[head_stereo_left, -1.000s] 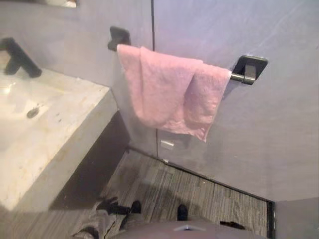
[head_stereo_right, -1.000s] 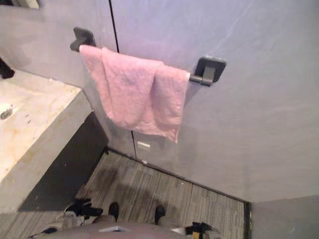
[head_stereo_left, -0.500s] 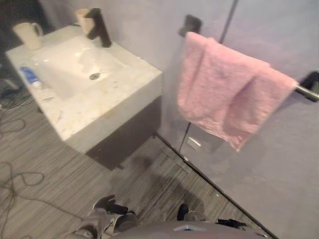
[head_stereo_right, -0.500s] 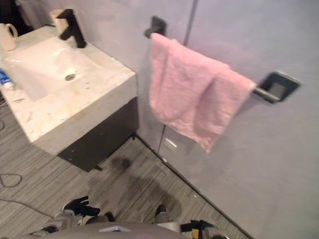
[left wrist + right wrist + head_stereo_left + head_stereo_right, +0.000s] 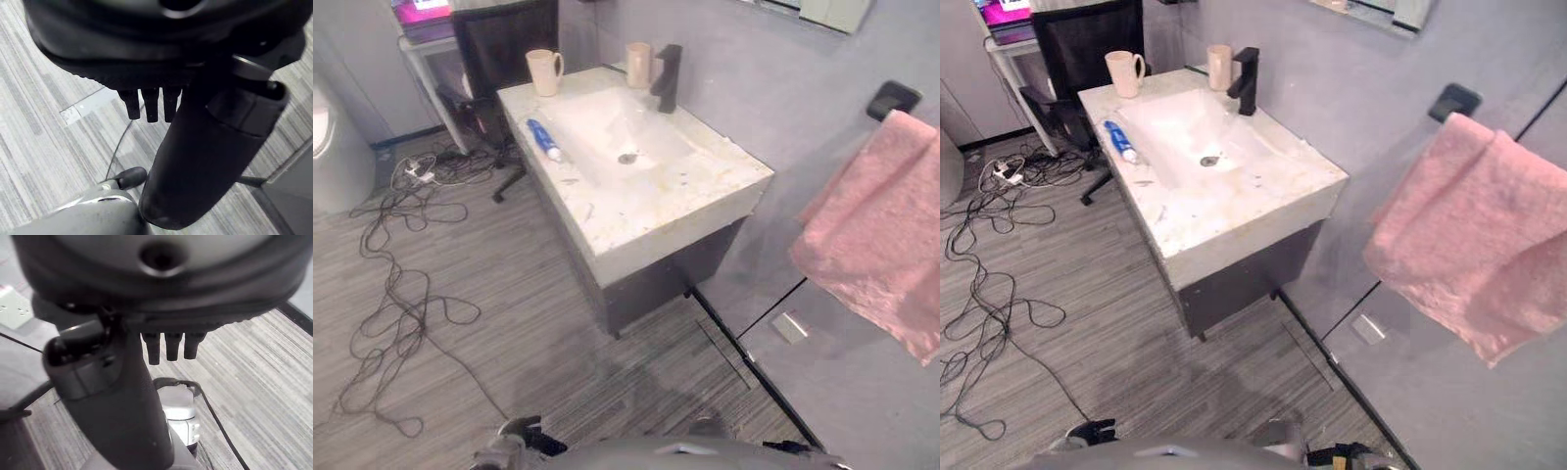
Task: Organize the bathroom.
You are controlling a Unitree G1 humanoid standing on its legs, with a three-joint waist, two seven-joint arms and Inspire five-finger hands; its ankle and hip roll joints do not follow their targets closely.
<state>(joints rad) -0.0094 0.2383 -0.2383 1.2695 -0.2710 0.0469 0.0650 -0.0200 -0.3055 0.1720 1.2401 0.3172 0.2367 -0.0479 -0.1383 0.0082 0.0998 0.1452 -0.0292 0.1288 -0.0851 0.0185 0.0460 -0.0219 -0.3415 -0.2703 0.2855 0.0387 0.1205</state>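
A white stone sink counter [image 5: 705, 211] on a dark cabinet stands against the grey wall. On it are a cream mug [image 5: 544, 71], a second cup [image 5: 638, 65] beside the black tap [image 5: 667, 78], and a blue-and-white toothpaste tube [image 5: 544, 140] lying by the basin. To the right, a pink towel [image 5: 1469, 235] hangs bunched over a black wall bar. My left hand [image 5: 149, 105] hangs low over the striped floor, fingers straight, holding nothing. My right hand [image 5: 171, 347] hangs the same way, open and holding nothing.
Loose black cables [image 5: 401, 294] sprawl over the floor left of the sink. A black chair [image 5: 504, 39] and a small table stand behind the counter's far end. A white rounded fixture [image 5: 328, 147] sits at the left edge.
The camera has swung left, from the towel on its bar to the whole sink counter. The towel, cups and tube have not moved.
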